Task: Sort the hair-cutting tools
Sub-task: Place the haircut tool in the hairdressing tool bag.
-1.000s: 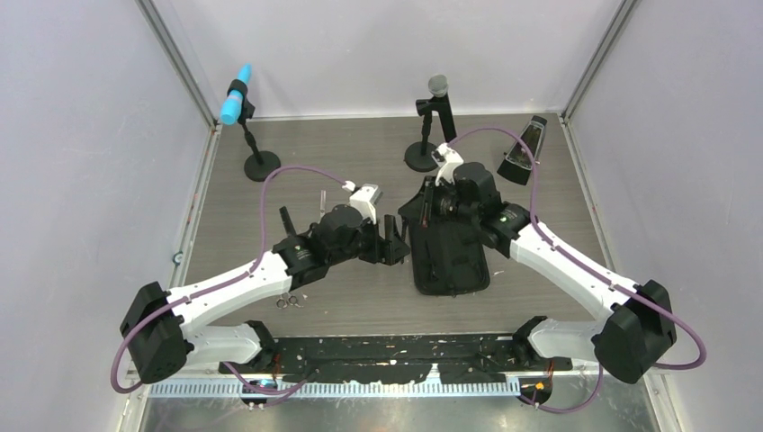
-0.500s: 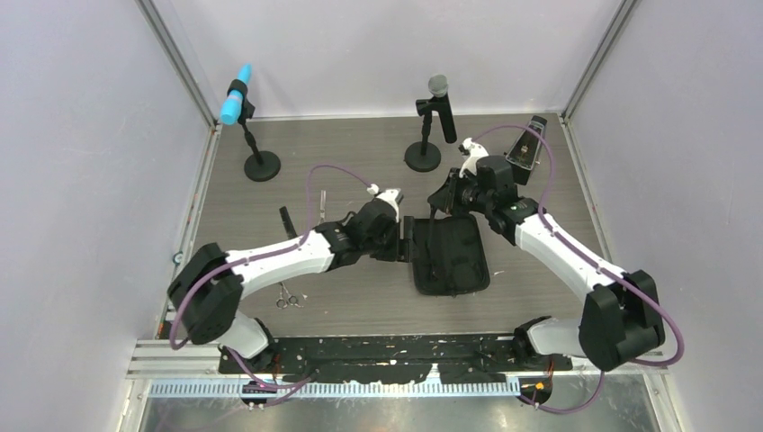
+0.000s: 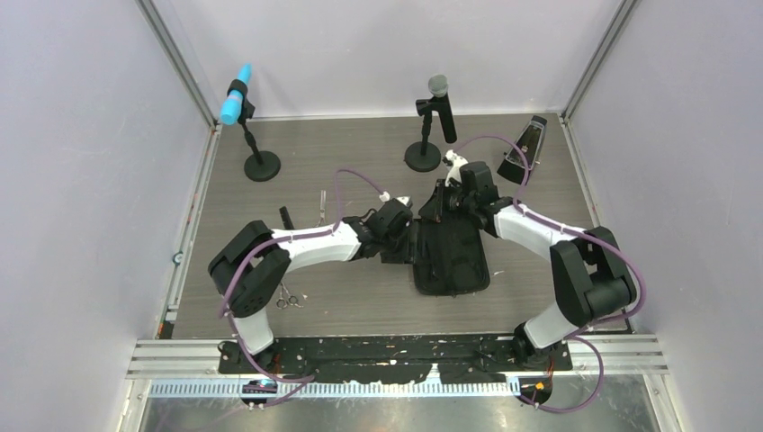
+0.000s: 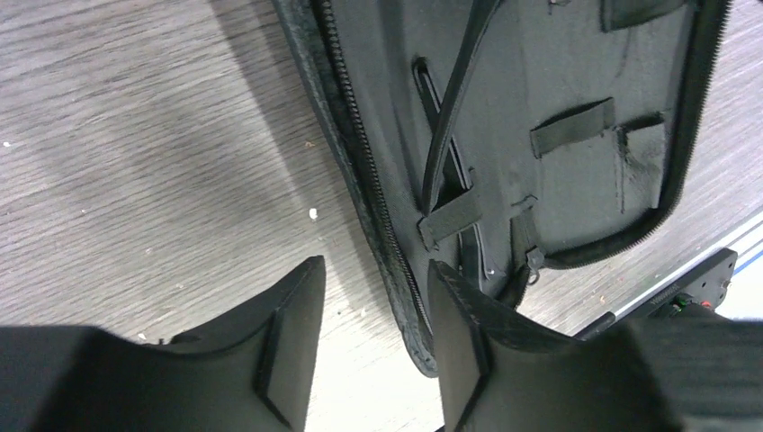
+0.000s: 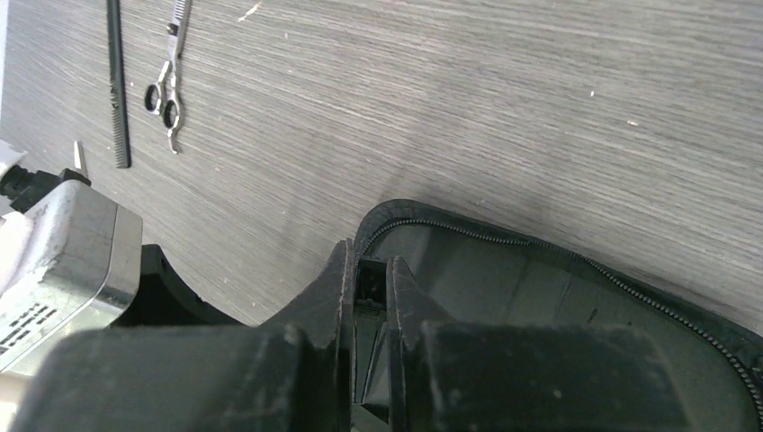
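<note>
An open black case [image 3: 450, 261] lay in the middle of the counter [image 3: 360, 144]. The left claw [image 4: 373, 292] hung released over the case's left zipper edge. The right claw [image 5: 369, 263] was clenched on a slim black thing over the case's far end. The far scissors [image 3: 322, 200] and the comb [image 3: 286, 219] lay left of the case, and the near scissors [image 3: 288, 300] lay closer to the arm bases.

Seen from above, the light is even and diffuse: the pale walls [image 3: 81, 180] are bright and the worktop [image 3: 360, 153] is sharp, with only faint, soft shadows. In the left wrist view a broad soft shadow crosses the worktop beside the case [image 4: 558, 81], whose black lining swallows detail, and the left end effector [image 4: 373, 297] is a dark, slightly soft mass. In the right wrist view the wood grain is crisp, while the right end effector [image 5: 367, 270] is underexposed and blurred.
</note>
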Robot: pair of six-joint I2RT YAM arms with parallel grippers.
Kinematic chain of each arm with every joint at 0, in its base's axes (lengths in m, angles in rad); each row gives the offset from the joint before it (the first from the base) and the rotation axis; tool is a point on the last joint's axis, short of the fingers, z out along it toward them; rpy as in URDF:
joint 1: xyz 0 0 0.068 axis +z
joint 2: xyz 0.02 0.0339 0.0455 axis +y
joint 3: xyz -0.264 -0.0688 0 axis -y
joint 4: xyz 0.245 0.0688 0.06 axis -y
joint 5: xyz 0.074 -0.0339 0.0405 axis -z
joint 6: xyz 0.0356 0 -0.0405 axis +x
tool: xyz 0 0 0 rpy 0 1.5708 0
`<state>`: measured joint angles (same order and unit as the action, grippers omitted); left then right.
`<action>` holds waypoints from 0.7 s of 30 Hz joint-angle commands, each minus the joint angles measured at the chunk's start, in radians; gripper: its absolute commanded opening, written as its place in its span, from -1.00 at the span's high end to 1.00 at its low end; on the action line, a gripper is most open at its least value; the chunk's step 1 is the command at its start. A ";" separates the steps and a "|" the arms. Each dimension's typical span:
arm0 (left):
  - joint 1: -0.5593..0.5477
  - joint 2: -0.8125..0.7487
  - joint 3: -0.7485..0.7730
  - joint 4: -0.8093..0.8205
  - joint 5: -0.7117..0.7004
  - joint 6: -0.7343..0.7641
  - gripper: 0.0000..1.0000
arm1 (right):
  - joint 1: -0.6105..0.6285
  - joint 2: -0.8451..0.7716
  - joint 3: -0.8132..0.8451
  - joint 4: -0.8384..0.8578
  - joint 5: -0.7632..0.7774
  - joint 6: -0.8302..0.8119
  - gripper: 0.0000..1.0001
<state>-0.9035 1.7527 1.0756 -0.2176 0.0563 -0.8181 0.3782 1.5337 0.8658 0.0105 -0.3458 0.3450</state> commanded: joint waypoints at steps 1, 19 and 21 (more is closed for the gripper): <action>0.012 0.026 0.039 0.008 0.031 -0.025 0.10 | -0.001 0.034 0.047 0.039 0.007 -0.039 0.89; 0.017 0.074 0.051 0.050 0.090 -0.078 0.97 | 0.020 0.070 0.081 -0.106 0.115 -0.088 0.89; 0.017 0.076 0.048 0.055 0.091 -0.085 1.00 | 0.040 0.076 0.095 -0.138 0.151 -0.093 0.89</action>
<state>-0.8879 1.8179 1.0954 -0.2066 0.1265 -0.8867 0.3851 1.5986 0.9054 -0.0788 -0.2672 0.2821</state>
